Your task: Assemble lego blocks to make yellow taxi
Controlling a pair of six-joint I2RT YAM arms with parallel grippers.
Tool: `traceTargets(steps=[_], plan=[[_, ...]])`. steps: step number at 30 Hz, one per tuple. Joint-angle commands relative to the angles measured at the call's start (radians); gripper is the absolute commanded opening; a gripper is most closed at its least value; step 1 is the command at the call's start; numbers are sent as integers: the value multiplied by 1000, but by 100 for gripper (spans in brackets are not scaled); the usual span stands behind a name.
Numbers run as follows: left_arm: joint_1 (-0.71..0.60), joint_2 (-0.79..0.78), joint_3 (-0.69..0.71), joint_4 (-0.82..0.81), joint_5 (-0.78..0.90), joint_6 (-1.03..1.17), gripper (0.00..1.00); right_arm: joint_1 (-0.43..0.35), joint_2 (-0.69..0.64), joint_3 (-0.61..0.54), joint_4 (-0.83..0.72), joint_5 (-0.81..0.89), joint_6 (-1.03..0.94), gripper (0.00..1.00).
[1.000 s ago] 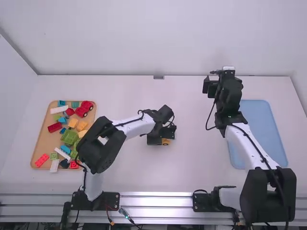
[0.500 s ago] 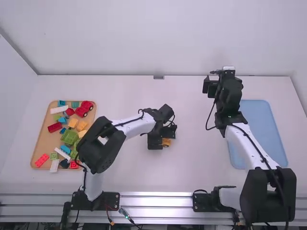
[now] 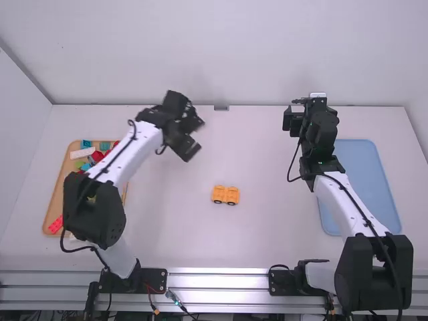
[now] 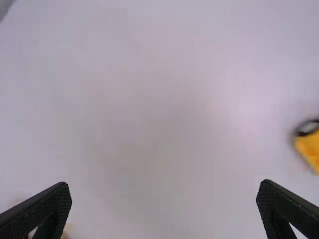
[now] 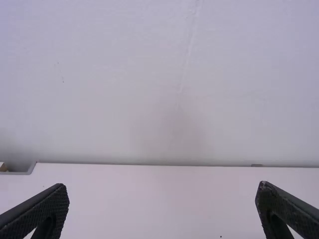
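With left claw (image 4: 164, 209) and right claw (image 5: 162, 209) spread, the yellow wheeled base (image 3: 225, 194) is placed, upper blocks probably yet to add.

Blue tray (image 3: 374, 180) sited well to the right of the left gripper (image 3: 192, 136)

Tray is flat, round-cornered, partly hidden, lying mostly nearer the front of the table than that gripper. White table (image 3: 267, 247) extends on every side of it. Plain back wall (image 3: 221, 53) stands beyond it, small dark specks (image 5: 63, 80) noted on the surface. Small grey fitting (image 3: 221, 108) observed beyond and slightly to its right, at the table's rear edge. Pale side wall (image 3: 20, 134) well to its left; silver rail (image 3: 221, 289) on its near side, running along the table's front edge
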Motion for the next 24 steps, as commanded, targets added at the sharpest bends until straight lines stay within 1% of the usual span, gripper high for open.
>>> traceTargets(steps=[1, 4, 5, 9, 10, 11, 12, 13, 14, 15, 17, 19, 22, 23, 24], plan=[[133, -6, -2, -33, 3, -251, 99, 0, 8, 41, 4, 9, -1, 99], [332, -6, -25, -31, -70, -451, 99, 0, 8, 41, 4, 9, 2, 99], [341, -6, -27, -31, -76, -458, 100, 0, 8, 41, 4, 9, 2, 99], [542, -6, -43, -14, -130, -601, 99, 0, 8, 41, 3, 9, 2, 99], [566, -6, -43, -12, -122, -607, 99, 0, 8, 41, 3, 9, 2, 99], [642, -3, -43, -5, -58, -575, 100, 0, 8, 41, 3, 9, 2, 99], [679, 0, -43, -2, -3, -526, 100, 0, 8, 41, 4, 8, 2, 99], [684, 1, -43, -1, 5, -518, 100, 0, 8, 41, 4, 9, 2, 99], [725, 11, -43, 6, 58, -448, 99, 0, 8, 41, 4, 9, 2, 99], [760, 25, -42, 13, 67, -396, 100, 0, 8, 41, 3, 9, 2, 99], [791, 50, -32, 8, 31, -341, 100, 0, 8, 41, 4, 8, 2, 99], [809, 77, -21, -2, 0, -276, 98, 0, 8, 41, 4, 8, 2, 99], [816, 146, 2, -17, -16, -66, 93, 0, 8, 41, 3, 1, 2, 99], [813, 153, 4, -18, -16, -45, 92, 0, 8, 41, 4, -1, 3, 99], [803, 181, 10, -15, -23, 47, 88, 0, 8, 41, 4, -22, 2, 99]])
